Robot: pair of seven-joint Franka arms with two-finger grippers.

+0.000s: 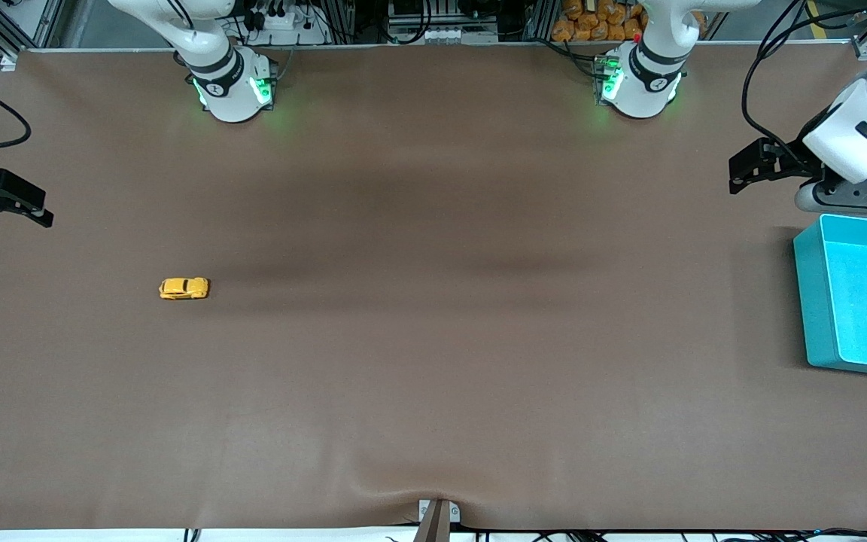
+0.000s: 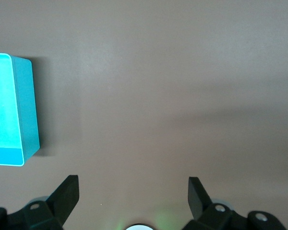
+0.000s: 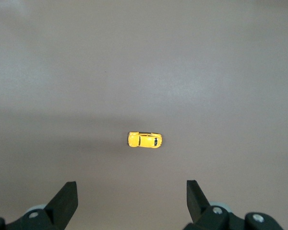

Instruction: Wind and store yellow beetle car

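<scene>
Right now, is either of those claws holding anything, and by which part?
Nothing is held. The left gripper hangs open beside the teal bin; the right gripper hangs open above the table, with the yellow beetle car lying untouched.

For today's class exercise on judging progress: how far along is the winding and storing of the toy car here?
Nothing looks done yet. The yellow car sits untouched on the table toward the right arm's end. Nothing is in hand: the right gripper and the left gripper both hang open and empty, the left one near the blue bin. Left: grasping, winding and putting the car in the empty bin.
</scene>
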